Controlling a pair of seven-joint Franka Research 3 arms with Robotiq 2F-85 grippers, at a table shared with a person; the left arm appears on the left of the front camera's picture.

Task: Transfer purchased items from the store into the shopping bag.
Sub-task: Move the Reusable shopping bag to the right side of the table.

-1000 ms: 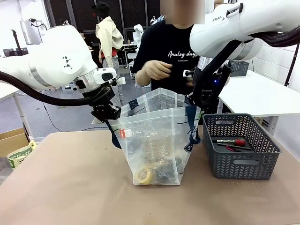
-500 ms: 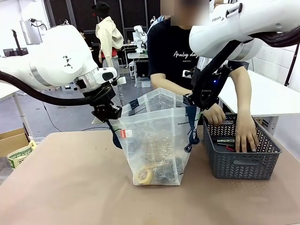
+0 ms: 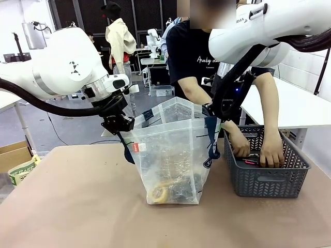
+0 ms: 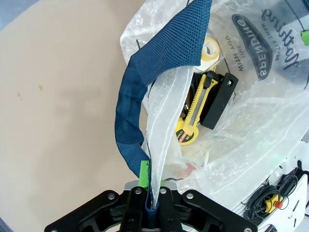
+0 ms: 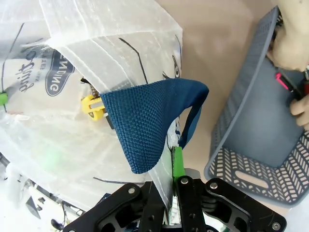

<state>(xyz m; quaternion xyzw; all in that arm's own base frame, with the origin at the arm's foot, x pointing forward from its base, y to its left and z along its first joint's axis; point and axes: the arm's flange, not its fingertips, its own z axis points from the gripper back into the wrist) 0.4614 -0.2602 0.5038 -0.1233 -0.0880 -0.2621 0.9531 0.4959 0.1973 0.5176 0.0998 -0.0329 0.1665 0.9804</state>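
A tan tabletop [image 3: 77, 206] fills the lower part of the front view, with a workshop room behind it. At centre stands the shopping bag [image 3: 170, 155], mouth held open. The left gripper [image 3: 120, 126], left of centre, is clamped tight on the bag's rim and navy strap [image 4: 145, 92]. The right gripper [image 3: 214, 111], right of centre, is pinched likewise on the opposite strap [image 5: 149, 121]. Goods already lie at the bag's bottom: a yellowish ring [image 3: 159, 194], a yellow utility knife [image 4: 193, 113] and a black block [image 4: 219, 99]. At lower right the store basket [image 3: 269, 181] sits just beside the bag. A person's hand [image 3: 240, 147] and the other hand [image 3: 271, 152] are both inside it, at a red-and-dark item [image 5: 282, 79]. Assessment: the transfer is well advanced but not complete, as at least one item remains in the basket.
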